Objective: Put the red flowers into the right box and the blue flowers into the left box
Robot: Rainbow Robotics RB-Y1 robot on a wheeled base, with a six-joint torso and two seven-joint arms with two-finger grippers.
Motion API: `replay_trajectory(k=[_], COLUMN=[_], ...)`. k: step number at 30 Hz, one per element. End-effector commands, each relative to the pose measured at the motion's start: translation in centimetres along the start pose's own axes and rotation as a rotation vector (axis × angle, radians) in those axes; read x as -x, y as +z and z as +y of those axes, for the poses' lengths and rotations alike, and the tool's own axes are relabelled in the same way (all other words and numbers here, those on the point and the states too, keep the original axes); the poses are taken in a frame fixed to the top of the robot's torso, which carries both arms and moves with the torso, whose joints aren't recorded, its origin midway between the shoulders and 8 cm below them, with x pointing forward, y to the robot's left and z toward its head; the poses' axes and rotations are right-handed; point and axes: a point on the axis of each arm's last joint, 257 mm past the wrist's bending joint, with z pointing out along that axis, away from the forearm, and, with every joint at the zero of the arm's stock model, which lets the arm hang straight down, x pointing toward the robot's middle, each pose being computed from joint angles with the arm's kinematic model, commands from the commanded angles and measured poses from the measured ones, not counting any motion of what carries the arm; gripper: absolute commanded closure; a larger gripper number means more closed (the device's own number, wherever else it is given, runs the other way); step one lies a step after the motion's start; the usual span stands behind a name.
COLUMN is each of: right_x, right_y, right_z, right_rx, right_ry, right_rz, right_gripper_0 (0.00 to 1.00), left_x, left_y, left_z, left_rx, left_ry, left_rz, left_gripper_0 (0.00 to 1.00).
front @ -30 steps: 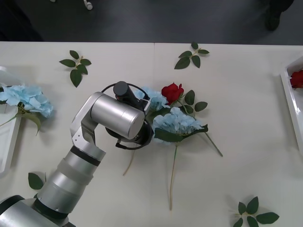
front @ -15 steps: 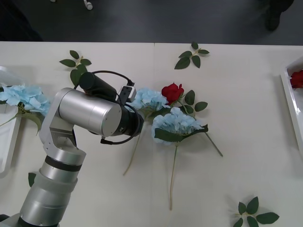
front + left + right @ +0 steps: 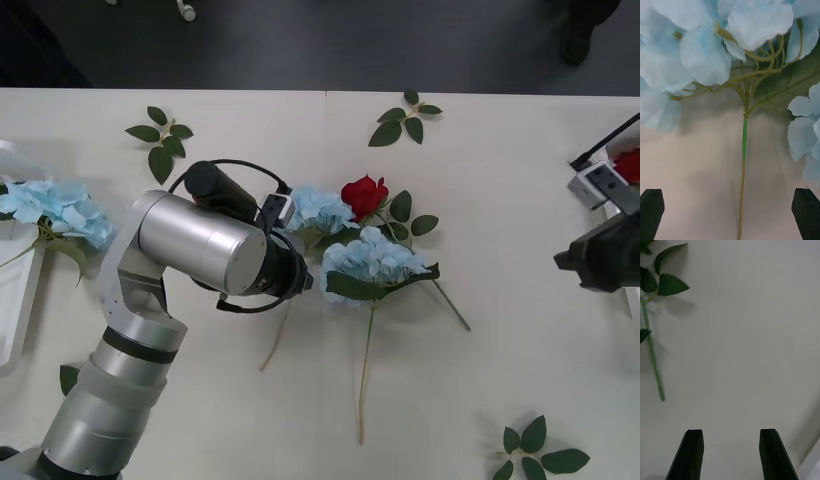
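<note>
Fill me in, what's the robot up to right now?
It is sorting flowers by colour. The left gripper is open over the stem just below the head of a blue flower at the table's middle, nothing gripped yet. A second blue flower and a red flower lie beside it. One blue flower lies at the left box, and one red flower sits in the right box. The right gripper is open over bare table near the right box.

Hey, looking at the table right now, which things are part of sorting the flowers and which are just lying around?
Part of the job:
red rose
two blue flowers mid-table
blue flower at the left box
rose in the right box
left claw, open astride a blue flower's stem
right claw, open

Lying about:
loose leaf sprigs
</note>
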Motion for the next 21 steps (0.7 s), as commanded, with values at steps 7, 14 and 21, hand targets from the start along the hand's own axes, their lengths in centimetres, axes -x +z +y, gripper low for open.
replay_trajectory(k=[7,14,21], right_x=[3.6,4.4,5.9], right_y=[1.6,3.6,4.8], right_z=[6.1,8.2,9.5], right_rx=[0.081,0.064,0.066], right_ry=[-0.108,-0.165,-0.172], right_rz=[-0.077,-0.107,-0.137], right_gripper_0=[0.57,0.57,0.57], left_x=[1.4,1.6,1.6], left_y=[2.2,3.7,4.2], left_z=[-1.0,-1.3,-1.4], left_rx=[0.022,0.018,0.019], left_ry=[0.005,0.006,0.007], left_rz=[0.030,0.042,0.038], left_gripper_0=[0.00,0.00,0.69])
